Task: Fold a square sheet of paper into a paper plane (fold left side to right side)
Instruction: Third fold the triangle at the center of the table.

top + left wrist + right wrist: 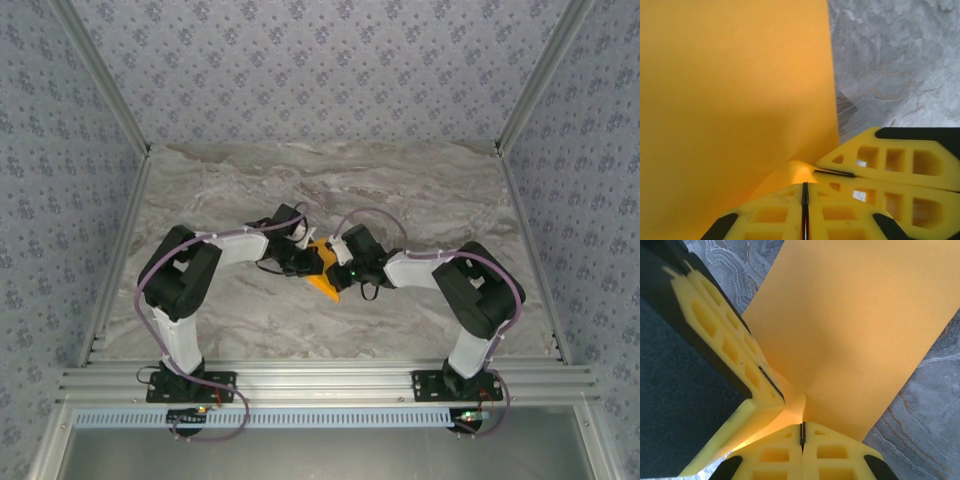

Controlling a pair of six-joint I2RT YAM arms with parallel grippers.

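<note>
The square sheet of paper, orange-yellow, lies mostly on the marble table between the two arms at mid-table. In the left wrist view the sheet spreads wide and smooth, curling at its near edge, where my left gripper is shut on it. My right gripper pinches the same edge right beside it, fingers coming in from the right. In the right wrist view my right gripper is shut on the sheet, and the left gripper clamps it from the upper left. The paper plane is not in view as a shape.
The grey marble tabletop stretches around the arms, bounded by aluminium rails at the near edge and patterned walls at the back and sides. Both grippers meet almost fingertip to fingertip.
</note>
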